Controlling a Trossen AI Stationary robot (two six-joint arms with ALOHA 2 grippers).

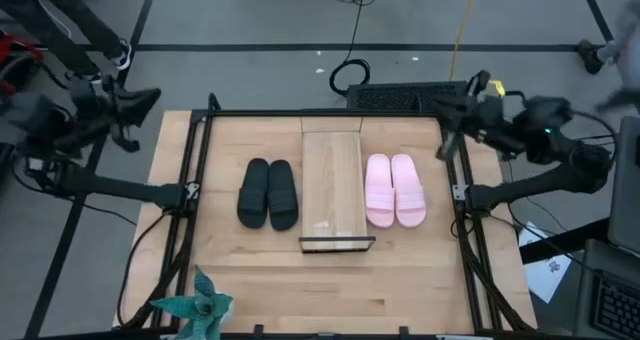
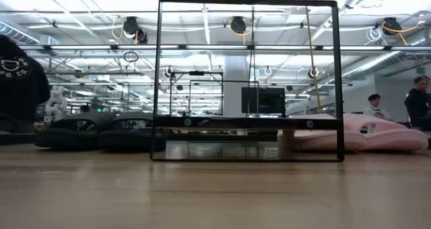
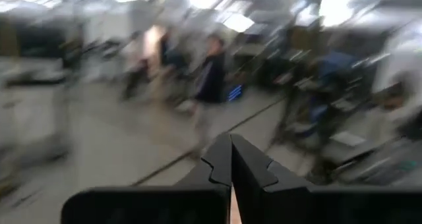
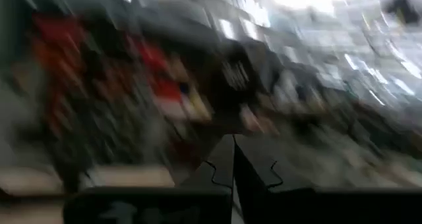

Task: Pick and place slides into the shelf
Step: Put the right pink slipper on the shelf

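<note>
Our closed, empty left tool [image 1: 128, 140] and right tool [image 1: 443, 148] well apart from the narrow light-wood shelf [image 1: 332, 185] between black slides [image 1: 268, 193] and pink slides [image 1: 394, 189].

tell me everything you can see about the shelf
The shelf is a narrow, long light-wood rack edged in a dark metal frame, standing upright in the middle of the table. Its wood surface holds nothing. The black slides lie just to one side and the pink slides to the other, neither touching it. From table height, the dark frame stands upright as an open rectangle with a low board across it.
</note>
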